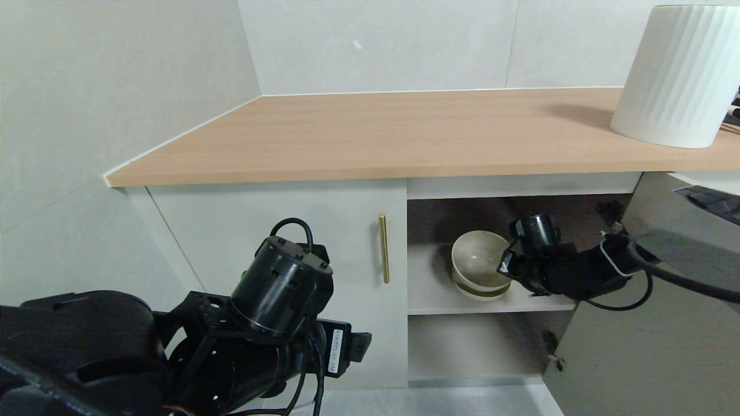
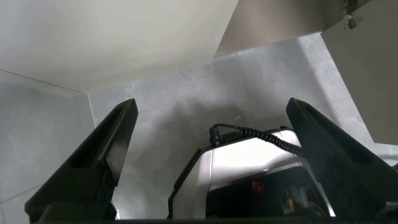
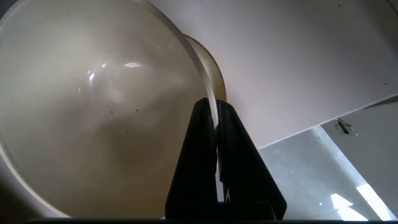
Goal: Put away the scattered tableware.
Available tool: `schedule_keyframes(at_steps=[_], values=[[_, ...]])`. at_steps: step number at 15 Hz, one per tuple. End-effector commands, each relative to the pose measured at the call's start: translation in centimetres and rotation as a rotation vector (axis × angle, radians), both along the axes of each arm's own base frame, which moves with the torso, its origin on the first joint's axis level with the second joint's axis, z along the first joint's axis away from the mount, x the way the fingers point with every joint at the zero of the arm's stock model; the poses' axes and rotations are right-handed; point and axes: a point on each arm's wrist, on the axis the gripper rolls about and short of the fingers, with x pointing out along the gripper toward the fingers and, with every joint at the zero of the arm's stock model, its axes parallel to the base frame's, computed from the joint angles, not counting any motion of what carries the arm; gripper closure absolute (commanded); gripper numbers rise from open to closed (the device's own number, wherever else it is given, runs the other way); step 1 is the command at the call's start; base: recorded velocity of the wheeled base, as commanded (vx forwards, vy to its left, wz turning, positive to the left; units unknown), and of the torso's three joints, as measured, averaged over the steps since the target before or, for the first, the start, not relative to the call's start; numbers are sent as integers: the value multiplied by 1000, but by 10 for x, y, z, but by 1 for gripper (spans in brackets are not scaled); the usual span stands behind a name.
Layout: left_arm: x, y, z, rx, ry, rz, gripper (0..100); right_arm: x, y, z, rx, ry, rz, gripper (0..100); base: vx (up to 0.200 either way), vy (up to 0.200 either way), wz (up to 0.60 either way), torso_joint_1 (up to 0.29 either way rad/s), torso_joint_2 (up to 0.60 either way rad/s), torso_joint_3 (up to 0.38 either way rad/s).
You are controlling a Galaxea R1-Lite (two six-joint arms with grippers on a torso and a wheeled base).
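- Right gripper is inside the open cabinet, at the upper shelf.
- It's pinching the rim of a beige bowl; in the right wrist view the dark fingers are clamped on either side of that rim.
- The held bowl is tilted, its mouth facing out toward the room and its inside in plain sight.
- Beneath it sits a 2nd bowl with a brown band, flat on the shelf; the tilted bowl rests in it.
- The right-hand cabinet door is swung wide open, while the left-hand door is closed, its gold handle upright at the edge.
- Left arm sits low in front of the closed door, well apart from the bowls.
- Left gripper is spread wide, with nothing between its 2 fingers and pale floor beyond.
- Up top, the wooden bench carries a white ribbed container at its right end.
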Motion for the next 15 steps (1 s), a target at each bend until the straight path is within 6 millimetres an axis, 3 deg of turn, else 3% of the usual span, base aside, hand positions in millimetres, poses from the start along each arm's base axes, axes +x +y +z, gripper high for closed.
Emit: schedule_keyframes(at_steps=[1, 15], values=[[0, 0, 0, 0, 0, 1, 0, 4, 0, -7, -2, 8, -4, 100, 0, 0, 0, 0, 0, 0], [0, 0, 0, 0, 0, 1, 0, 9, -2, -12, -13, 9, -18, 100, 0, 0, 0, 0, 0, 0]])
